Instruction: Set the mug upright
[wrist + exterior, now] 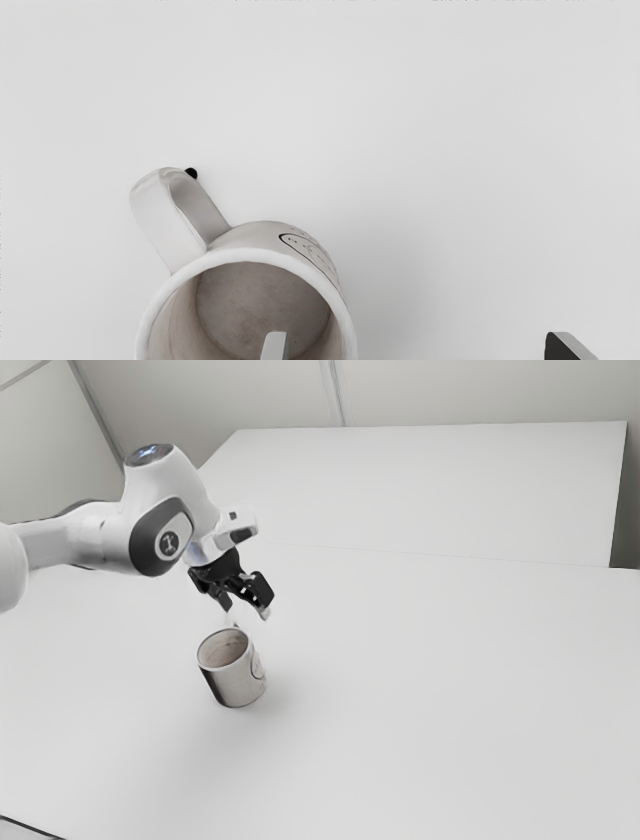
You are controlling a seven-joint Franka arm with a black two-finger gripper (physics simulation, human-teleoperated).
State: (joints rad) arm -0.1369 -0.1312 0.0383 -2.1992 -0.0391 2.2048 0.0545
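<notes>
mug: the mug (232, 670) looks upright to me, mouth up, base on the desk (430, 690). The slight lean in the exterior view is probably just camera angle.
tool: released. The tool (248, 616) is above the mug's far side, fingers wide apart, nothing pinched between them.
finger vs rim: biggest worry imo. In the wrist view one finger (275, 346) overlaps the mouth, the other is well off to the side. I can't tell if that tip is inside or just above. If it's inside, a sideways move could hook the rim (243, 254) and tip the whole thing. Dropping lower could also jam a tip on the rim.
handle: the handle (175, 217) sticks out, so a careless swing might catch it and spin the mug.
exterior view: gives you the stance on the desk and the shadow.
wrist view: gives you the handle's full loop, plus the inside bottom.
</notes>
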